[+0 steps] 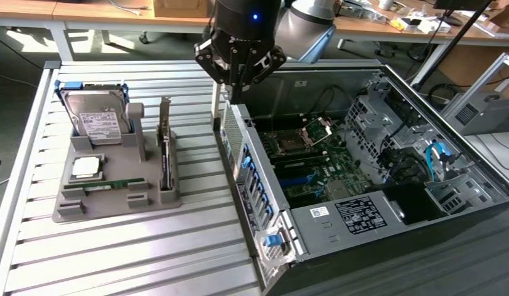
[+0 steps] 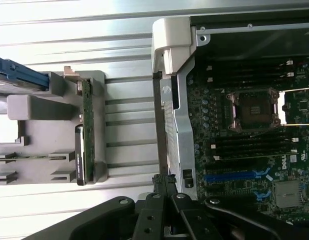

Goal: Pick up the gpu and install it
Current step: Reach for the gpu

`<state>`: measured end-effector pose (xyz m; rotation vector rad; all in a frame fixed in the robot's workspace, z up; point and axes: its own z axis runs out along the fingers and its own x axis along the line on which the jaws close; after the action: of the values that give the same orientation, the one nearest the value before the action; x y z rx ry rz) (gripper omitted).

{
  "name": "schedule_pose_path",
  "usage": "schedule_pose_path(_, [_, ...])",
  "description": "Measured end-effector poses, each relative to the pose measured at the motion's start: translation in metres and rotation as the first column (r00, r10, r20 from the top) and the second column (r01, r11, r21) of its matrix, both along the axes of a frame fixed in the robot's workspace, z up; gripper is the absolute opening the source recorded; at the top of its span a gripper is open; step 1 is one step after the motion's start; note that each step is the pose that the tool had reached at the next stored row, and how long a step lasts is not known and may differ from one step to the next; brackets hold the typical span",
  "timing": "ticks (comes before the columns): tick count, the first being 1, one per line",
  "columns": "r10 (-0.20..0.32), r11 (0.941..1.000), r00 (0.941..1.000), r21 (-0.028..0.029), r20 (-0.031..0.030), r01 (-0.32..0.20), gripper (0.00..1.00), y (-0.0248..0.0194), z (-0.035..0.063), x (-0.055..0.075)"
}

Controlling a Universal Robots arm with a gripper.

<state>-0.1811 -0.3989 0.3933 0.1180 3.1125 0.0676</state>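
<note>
Surface: slatted metal table [image 1: 139, 246], with workbenches and clutter behind my arm.
Tool: gripper [image 1: 228, 92] pointing straight down, fingers pressed together with nothing between them.
Tool position: directly over the rear wall of the computer case [image 1: 254, 179], near one corner. I cannot tell whether the tips touch the metal or hang just above it.
Wrist check: the closed fingertips [image 2: 163, 181] line up with that same wall edge.
Gpu: gpu [image 1: 165, 145] off to the side of my tool, away from the case, well apart and lower down. It is untouched and not yet picked up.
Gpu pose: it stands on its long edge in a slot of the grey holder [image 1: 114, 197], bracket end up. From the wrist it reads as a thin green strip [image 2: 86, 115].
Why so, I judge: on edge, both flat faces are free for a pinch from above.
Beyond the gpu: hard drive [image 1: 98, 117] propped upright in the same holder, with the memory stick [image 1: 106, 184] standing on its long edge nearer the holder's front.
Case pose: on its side, panel off, so the motherboard [image 1: 308, 166] faces up at my tool, I reckon to let a card go in from above.
Board side: processor socket [image 2: 254, 110] on the far side of the wall from the holder.
</note>
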Motion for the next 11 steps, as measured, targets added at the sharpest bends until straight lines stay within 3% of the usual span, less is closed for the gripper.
schedule_pose_path(11, [0.0, 1.0, 1.0, 0.0, 0.0001, 0.0, 0.1, 0.0, 0.0, -0.0095])
